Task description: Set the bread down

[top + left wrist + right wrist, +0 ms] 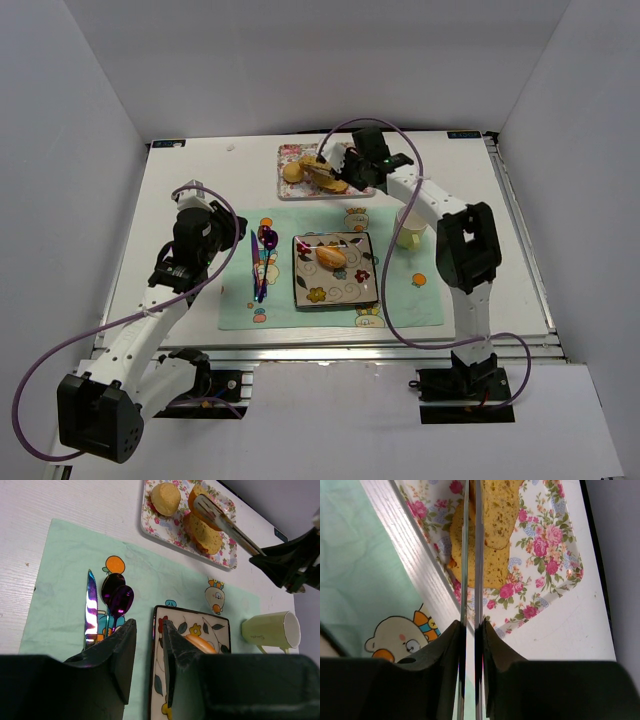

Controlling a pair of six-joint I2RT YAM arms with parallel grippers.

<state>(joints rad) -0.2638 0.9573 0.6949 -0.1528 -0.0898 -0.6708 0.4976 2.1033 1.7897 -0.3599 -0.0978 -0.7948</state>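
Note:
Several bread pieces (318, 172) lie on a flowered tray (288, 153) at the back: a round roll (165, 498) and toasted slices (202, 530). One oval roll (331, 257) lies on the square flowered plate (305, 295). My right gripper (352, 168) is shut on metal tongs (225, 522), whose tips rest on the slices (492, 530). The tong blades (471, 555) are nearly together between my fingertips (471, 635). My left gripper (208, 240) hovers over the placement mat, left of the plate. Its jaws (149, 645) are slightly apart and empty.
A green placemat (330, 315) holds the plate, a purple knife (91, 607) and spoons (117, 602) to its left. A pale green cup (408, 228) stands upright at the right of the plate. White walls enclose the table.

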